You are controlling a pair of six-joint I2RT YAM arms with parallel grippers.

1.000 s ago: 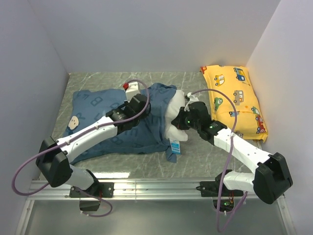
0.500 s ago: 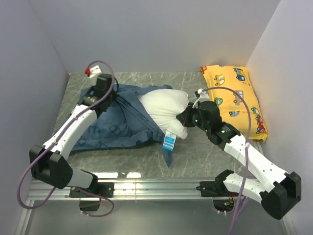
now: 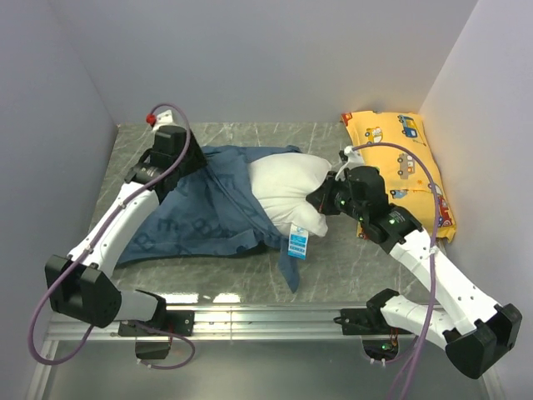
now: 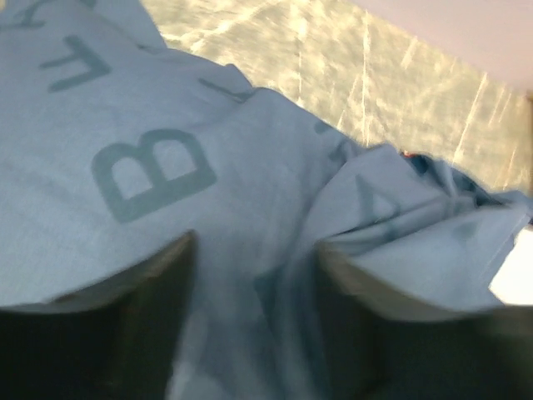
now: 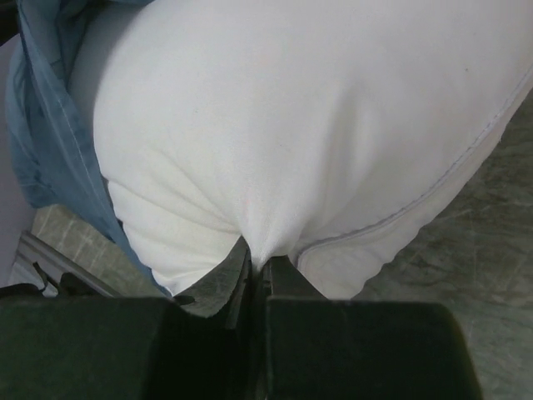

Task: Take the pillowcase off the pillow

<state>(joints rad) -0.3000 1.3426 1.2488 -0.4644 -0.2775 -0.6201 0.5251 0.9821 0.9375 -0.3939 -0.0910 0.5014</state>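
The dark blue pillowcase (image 3: 196,217) lies spread over the left half of the table and still covers the left end of the white pillow (image 3: 287,185). The pillow's right end is bare, and a blue label (image 3: 297,242) hangs at its front corner. My left gripper (image 3: 190,165) sits over the case's far left part. In the left wrist view its jaws (image 4: 254,279) stand open, with lettered fabric (image 4: 166,167) lying loose between the fingers. My right gripper (image 3: 321,200) is shut on a pinch of the pillow (image 5: 291,125) at its right end (image 5: 259,265).
A yellow vehicle-print pillow (image 3: 400,167) lies along the right wall, just behind my right arm. Grey walls close in the left, back and right sides. A metal rail (image 3: 266,317) runs along the near edge. A flap of the case (image 3: 287,268) hangs toward the front.
The left arm dragged the case back and to the left off the pillow, then its jaws opened and let go of the fabric. The right gripper kept its grip and moved slightly right.
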